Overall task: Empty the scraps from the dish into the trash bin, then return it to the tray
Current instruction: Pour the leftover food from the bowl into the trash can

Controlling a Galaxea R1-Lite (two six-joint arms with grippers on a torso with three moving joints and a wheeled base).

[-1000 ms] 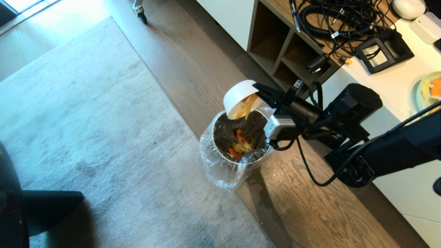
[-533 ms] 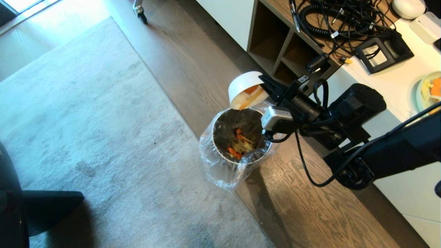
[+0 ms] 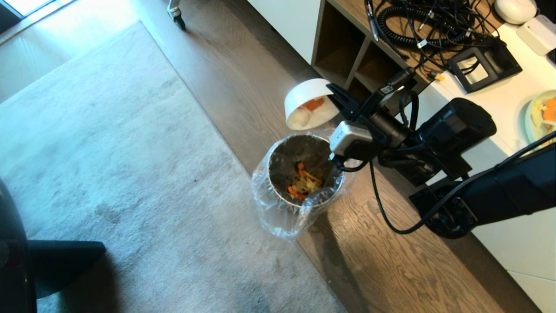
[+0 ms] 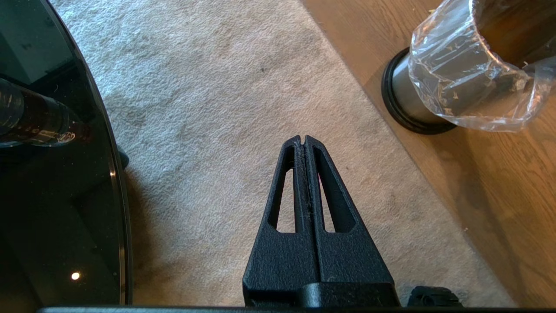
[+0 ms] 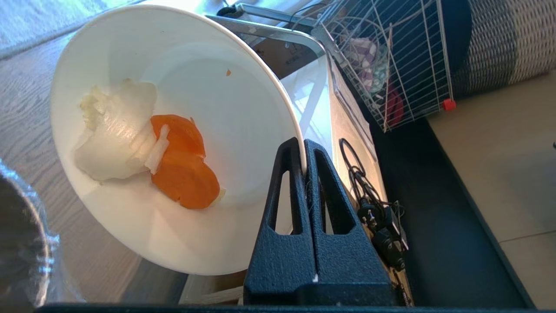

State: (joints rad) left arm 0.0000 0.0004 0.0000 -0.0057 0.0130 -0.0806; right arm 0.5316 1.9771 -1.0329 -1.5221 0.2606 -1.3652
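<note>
Presently, findings run from the jaws outward.
Right gripper (image 5: 304,150): jaws clamped together on the rim of the bowl (image 5: 173,134), one finger inside the wall, one outside.
Bowl position: held tipped on its side in the air, above and just beyond the far edge of the bin (image 3: 299,171), mouth facing down toward it.
Change: over the last second the bowl has risen and drawn back from the bin mouth; the long orange strips that hung at its lip are gone from it.
Scraps (image 5: 171,158): two orange slices and a pale peel remain stuck to the inner wall.
Meaning: emptying judged incomplete; a further tip or shake over the bin is likely needed before the return to the tray, which is not in view.
Bin contents: orange and pale pieces lie at the bottom, inside the clear liner (image 3: 278,213).
Left gripper (image 4: 305,141): parked over the rug (image 3: 108,152), jaws together, holding nothing.
Surroundings: shelf unit (image 3: 352,56) with a tangle of cables (image 3: 417,26) close behind the bowl; white counter (image 3: 499,104) to the right.
Obstruction: the shelf edge stands near the raised bowl; a wide swing could strike it.
</note>
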